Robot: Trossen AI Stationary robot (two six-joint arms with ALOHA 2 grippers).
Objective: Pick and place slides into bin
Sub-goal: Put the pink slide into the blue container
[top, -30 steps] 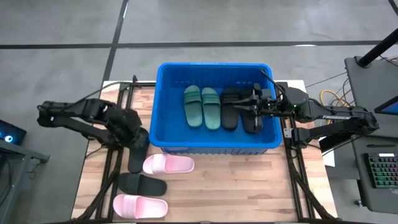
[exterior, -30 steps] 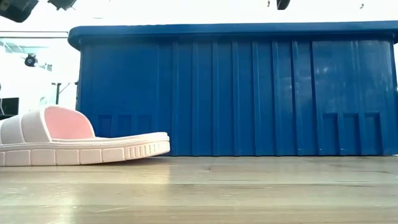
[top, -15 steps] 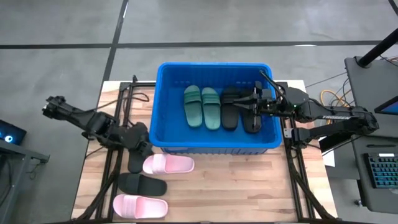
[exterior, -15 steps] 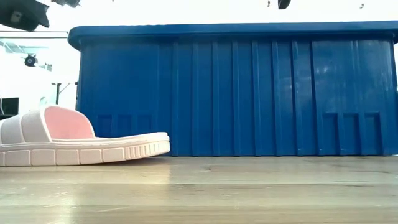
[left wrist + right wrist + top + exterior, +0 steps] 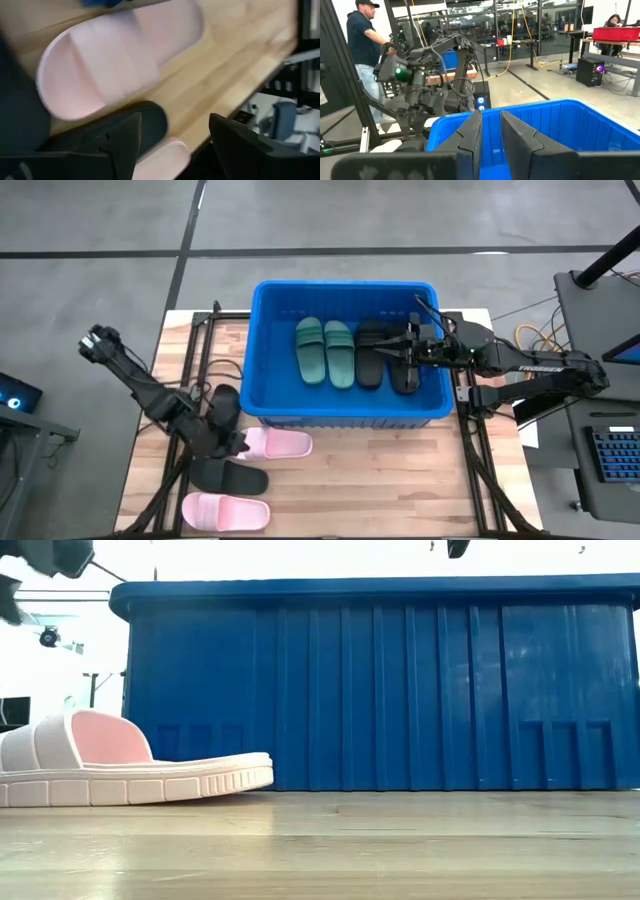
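Note:
The blue bin [image 5: 340,285] stands at the table's far middle. Two dark green slides [image 5: 325,352] and two black slides [image 5: 370,355] lie flat on their soles in it. On the table by the bin's near left corner lie a black slide [image 5: 224,402], a pale pink slide [image 5: 275,443], another black slide [image 5: 232,477] and a second pink slide [image 5: 225,510]. My left gripper [image 5: 230,443] is open well above the table at the upper pink slide's [image 5: 120,55] left end. My right gripper [image 5: 392,348] is shut and empty over the black slides in the bin.
The bin's ribbed near wall [image 5: 380,690] rises high behind the pink slide [image 5: 110,765]. Bare wooden table [image 5: 400,480] lies in front of the bin on the right. Black frame rails [image 5: 180,460] run along the table's left. A person [image 5: 367,45] stands beyond the table.
My left gripper has gone from beside the black slide at the bin's left wall toward the table's near edge and a little right, the arm stretching out, and now stands at the upper pink slide's left end. No slide has moved.

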